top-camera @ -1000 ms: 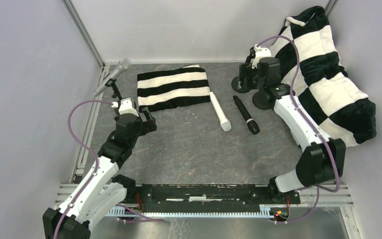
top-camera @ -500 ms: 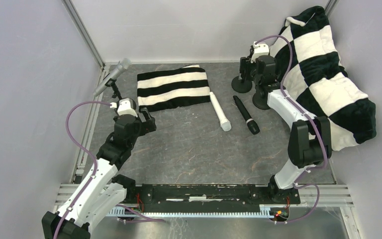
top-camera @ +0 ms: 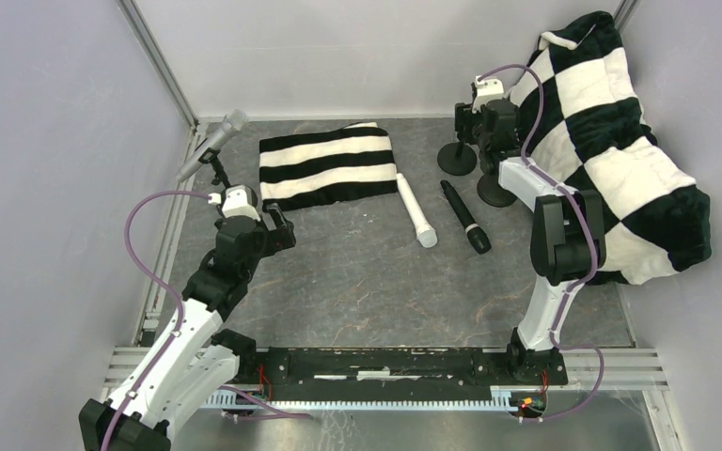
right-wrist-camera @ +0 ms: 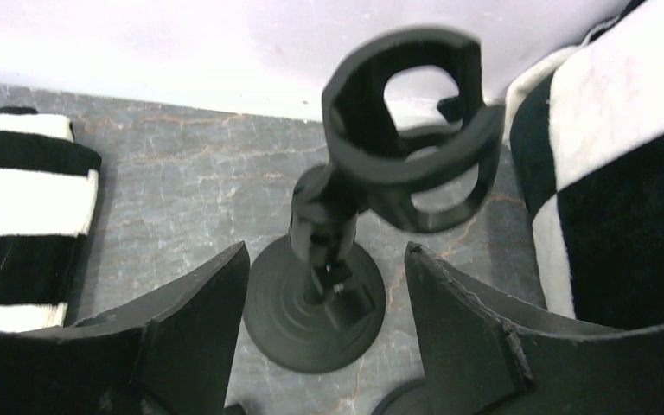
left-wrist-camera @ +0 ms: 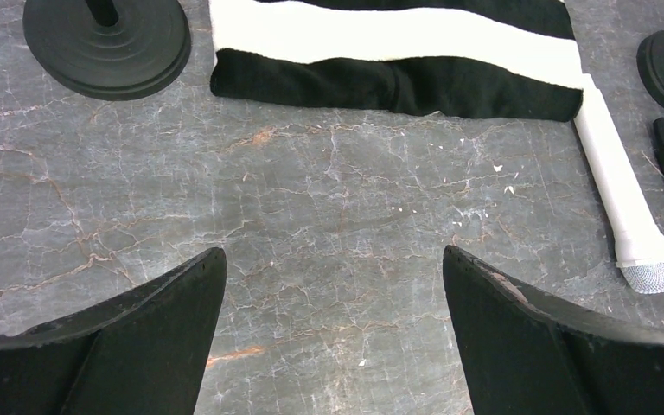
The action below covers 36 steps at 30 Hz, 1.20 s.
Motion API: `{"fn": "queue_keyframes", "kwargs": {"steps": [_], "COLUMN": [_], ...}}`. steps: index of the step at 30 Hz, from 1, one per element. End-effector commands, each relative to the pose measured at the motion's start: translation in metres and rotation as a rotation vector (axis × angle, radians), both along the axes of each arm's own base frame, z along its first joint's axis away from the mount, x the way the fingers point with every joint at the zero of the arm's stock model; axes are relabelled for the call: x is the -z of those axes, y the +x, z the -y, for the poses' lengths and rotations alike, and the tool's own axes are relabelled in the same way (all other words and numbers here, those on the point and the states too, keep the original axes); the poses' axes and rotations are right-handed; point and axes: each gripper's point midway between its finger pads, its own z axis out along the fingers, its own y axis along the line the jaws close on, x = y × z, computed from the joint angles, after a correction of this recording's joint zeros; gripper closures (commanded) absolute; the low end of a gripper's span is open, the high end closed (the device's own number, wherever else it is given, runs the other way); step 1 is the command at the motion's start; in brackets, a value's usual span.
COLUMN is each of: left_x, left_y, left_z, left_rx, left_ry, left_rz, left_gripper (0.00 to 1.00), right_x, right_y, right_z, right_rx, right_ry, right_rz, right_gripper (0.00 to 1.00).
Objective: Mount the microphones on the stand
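Straddling the black round-based clip stand [right-wrist-camera: 316,316] with right gripper [right-wrist-camera: 327,251] parted, likely to steady it, alongside a gaping, idle left gripper [left-wrist-camera: 333,255].

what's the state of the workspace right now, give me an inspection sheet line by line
surface: dark grey marbled tabletop, a few pale specks near the cloth.
job's things: silver-grey mesh-head microphone sits tilted in the far-left stand; white stick microphone and black microphone with a pale ring lie flat side by side; two black round-base stands at far right, the one clip in the right wrist view empty.
clutter: folded black-and-white striped cloth; black-and-white checked plush blanket heaped at right.
grippers: left gripper open over the tabletop; right gripper open, fingers either side of a stand's post, not touching.
cables: purple cable loops off each arm.
surroundings: pale grey walls, metal frame post.
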Motion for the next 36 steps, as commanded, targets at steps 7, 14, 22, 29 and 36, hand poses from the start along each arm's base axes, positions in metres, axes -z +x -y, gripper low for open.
{"fn": "queue_keyframes", "kwargs": {"steps": [7,14,22,29,36], "left_x": [-0.012,-0.011,-0.010,-0.009,-0.008], "left_y": [0.003,0.003,0.003,0.003,0.003], "left_z": [0.003,0.002,0.004,0.006,0.010], "left_rx": [0.034,0.032,0.044,0.053,0.069], "left_ry": [0.021,0.023,0.021,0.018,0.012], "left_rz": [0.043,0.045,0.039,0.033,0.030], "left_gripper": [0.00,0.00,0.00,0.00,0.00], "right_x": [-0.032,-0.028,-0.060,-0.108,-0.145], "right_y": [0.043,0.049,0.040,0.017,-0.009], "right_z": [-0.013,-0.015,-0.015,-0.018,-0.023], "right_rx": [-0.063,-0.066,-0.077,-0.097,-0.125], "right_ry": [0.064,0.083,0.087,0.137,0.156], "right_rz": [0.125,0.115,0.180,0.275,0.329], "right_gripper": [0.44,0.57,0.84,1.00,1.00]}}
